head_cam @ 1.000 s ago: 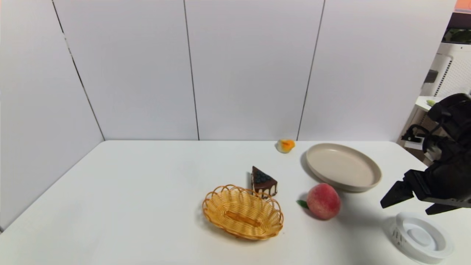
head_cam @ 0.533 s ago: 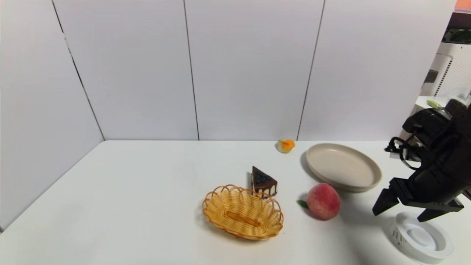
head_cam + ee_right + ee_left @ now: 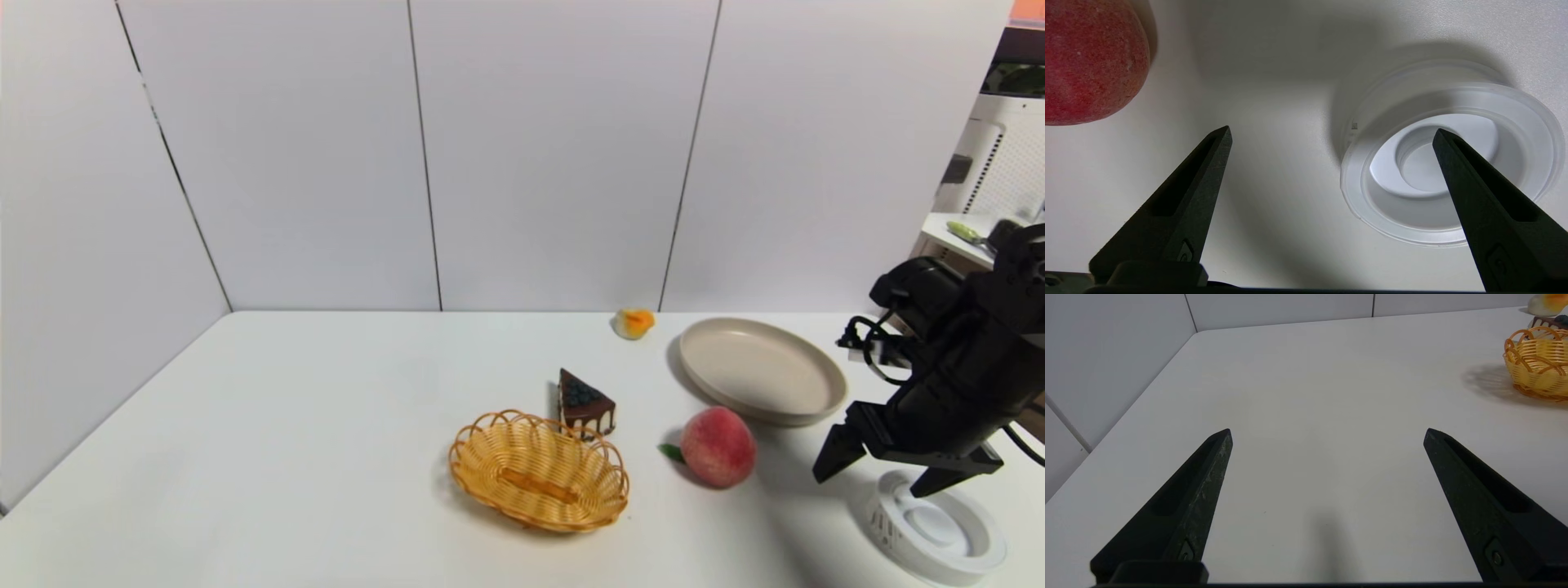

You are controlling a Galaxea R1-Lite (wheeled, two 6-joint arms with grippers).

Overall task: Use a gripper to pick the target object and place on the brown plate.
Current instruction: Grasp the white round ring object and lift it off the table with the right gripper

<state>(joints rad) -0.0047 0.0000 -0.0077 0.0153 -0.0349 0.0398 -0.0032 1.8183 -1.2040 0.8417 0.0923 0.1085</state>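
Note:
The target object, a low round white ring-shaped dish, lies on the table at the near right. It also shows in the right wrist view. My right gripper hangs open just above its near-left rim, one finger over the sunken centre and the other over bare table, seen also in the right wrist view. It holds nothing. The brown plate lies empty behind the dish. My left gripper is open over bare table, out of the head view.
A red peach lies in front of the plate, left of the dish, near my right gripper. A woven yellow basket, a chocolate cake slice and a small orange-yellow object lie farther left. White wall panels stand behind the table.
My right gripper has moved left and down toward the white dish, staying open. The dish and the other objects have not moved.

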